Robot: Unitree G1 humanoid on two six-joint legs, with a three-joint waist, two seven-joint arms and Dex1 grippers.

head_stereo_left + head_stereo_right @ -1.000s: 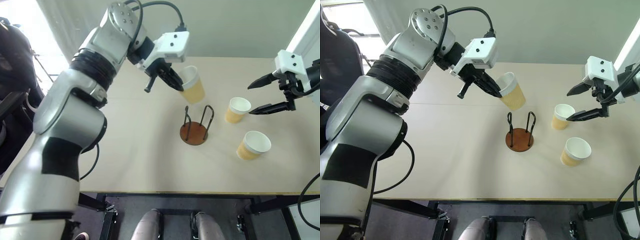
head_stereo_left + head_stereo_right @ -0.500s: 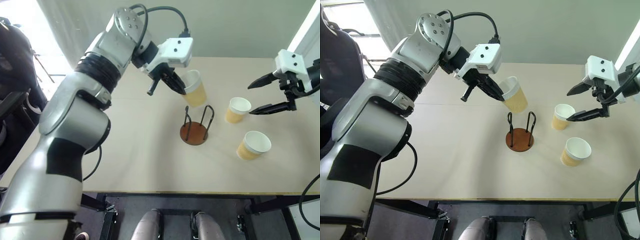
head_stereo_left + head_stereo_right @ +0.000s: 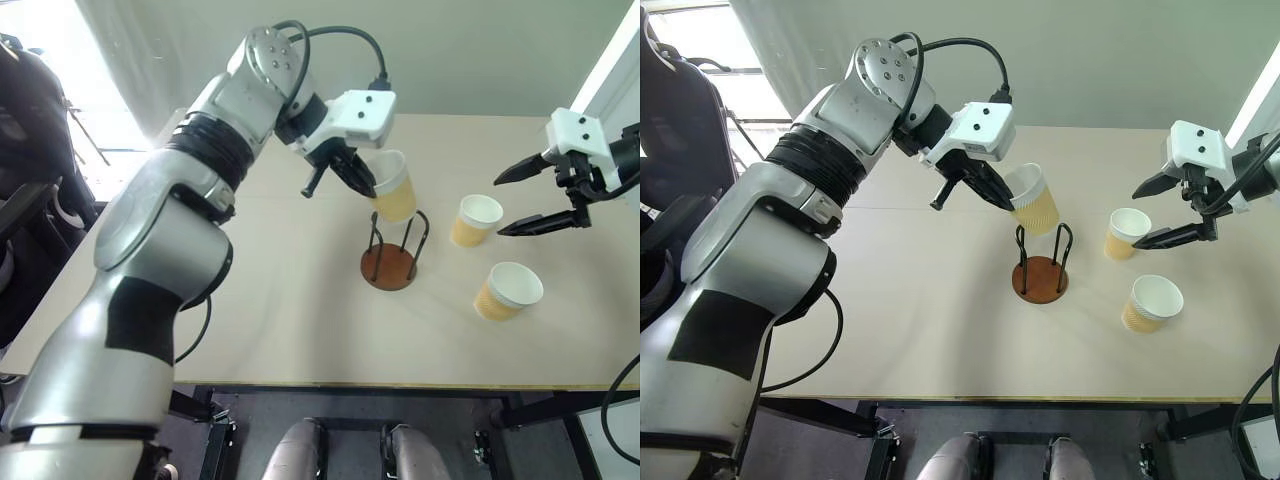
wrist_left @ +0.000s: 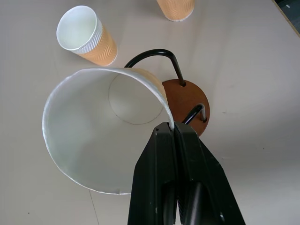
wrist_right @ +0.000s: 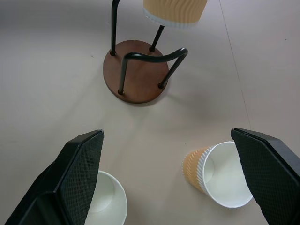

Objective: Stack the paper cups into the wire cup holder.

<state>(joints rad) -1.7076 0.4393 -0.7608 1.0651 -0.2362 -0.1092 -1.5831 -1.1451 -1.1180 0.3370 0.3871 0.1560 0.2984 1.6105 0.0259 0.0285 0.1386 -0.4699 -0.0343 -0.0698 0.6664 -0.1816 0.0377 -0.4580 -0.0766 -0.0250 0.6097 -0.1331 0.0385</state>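
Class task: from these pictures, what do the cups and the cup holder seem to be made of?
Cups: likely paper, matte tan outside with rippled ridges, smooth white inside. Holder: base looks like reddish-brown wood, though it could be plastic; the thin, black, smoothly bent loops look like coated metal wire.

A pale beige table [image 3: 270, 330] fills the middle – its near edge runs above a dark floor [image 3: 450, 440]. Beyond its far edge stands a plain grey-green wall [image 3: 1090, 60]. Far left, a bright window [image 3: 50, 70] – a dark chair [image 3: 675, 130] beside it.
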